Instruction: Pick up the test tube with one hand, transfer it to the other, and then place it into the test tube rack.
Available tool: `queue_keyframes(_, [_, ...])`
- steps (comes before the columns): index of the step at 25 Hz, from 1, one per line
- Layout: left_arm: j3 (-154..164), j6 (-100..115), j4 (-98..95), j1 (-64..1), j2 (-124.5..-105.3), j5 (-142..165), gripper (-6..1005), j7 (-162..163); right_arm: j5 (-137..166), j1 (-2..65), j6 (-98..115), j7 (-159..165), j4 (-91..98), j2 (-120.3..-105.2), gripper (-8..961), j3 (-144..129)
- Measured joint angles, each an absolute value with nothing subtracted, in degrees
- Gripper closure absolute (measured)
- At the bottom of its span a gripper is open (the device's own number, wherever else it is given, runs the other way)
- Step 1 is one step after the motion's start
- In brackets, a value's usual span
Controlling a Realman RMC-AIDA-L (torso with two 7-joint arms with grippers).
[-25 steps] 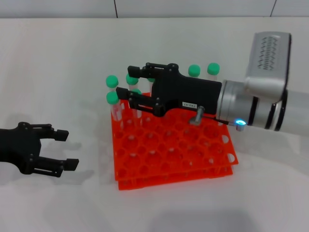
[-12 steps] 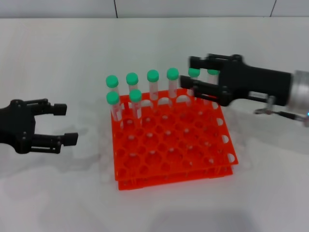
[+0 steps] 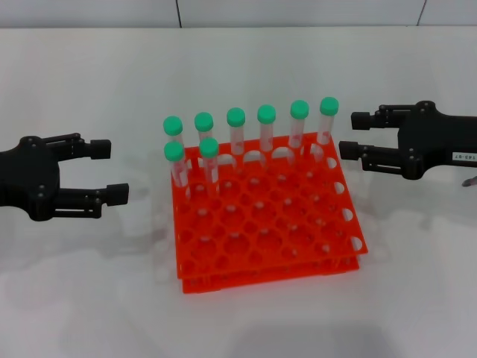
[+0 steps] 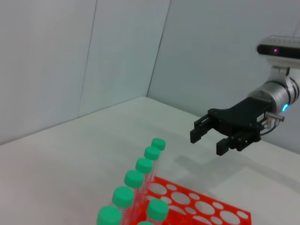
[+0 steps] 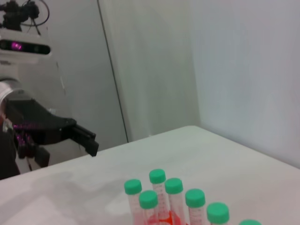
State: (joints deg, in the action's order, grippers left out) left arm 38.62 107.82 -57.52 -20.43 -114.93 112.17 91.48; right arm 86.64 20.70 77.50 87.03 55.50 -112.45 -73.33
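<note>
The orange-red test tube rack (image 3: pixel 298 246) stands in the middle of the table. Several green-capped test tubes stand upright in it: a back row (image 3: pixel 266 114) and two in the second row at the left (image 3: pixel 209 148). I cannot tell which one was just handled. My right gripper (image 3: pixel 352 134), the one with the white label, is open and empty, hovering just right of the rack's back corner. It also shows in the left wrist view (image 4: pixel 209 142). My left gripper (image 3: pixel 112 171) is open and empty, left of the rack.
The white table (image 3: pixel 89 298) surrounds the rack, with a pale wall behind. The left wrist view shows the tube caps (image 4: pixel 144 165) and the rack's top (image 4: pixel 211 216). The right wrist view shows the caps (image 5: pixel 157 176).
My right gripper has drawn back from over the rack's left tubes to the right, open and empty. My left gripper has shifted slightly right and up. All the tubes now show.
</note>
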Motion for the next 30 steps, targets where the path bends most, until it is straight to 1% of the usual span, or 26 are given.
queue_keyframes(7, [38.66, 108.09, -57.48, -20.40, -114.96, 111.91, 111, 92.43, 87.24, 20.82, 77.86, 87.18, 55.62, -112.13, 416, -71.82])
queue_keyframes(16, [38.75, 108.84, -57.52, -20.40, -114.93, 111.88, 111, 92.61, 87.38, 20.87, 78.33, 87.21, 56.21, -112.78, 417, -71.71])
queue_keyframes(30, [38.67, 108.99, -57.59, -20.70, -114.77, 111.88, 111, 94.07, 87.45, 20.97, 78.59, 87.85, 56.27, -112.94, 412, -71.67])
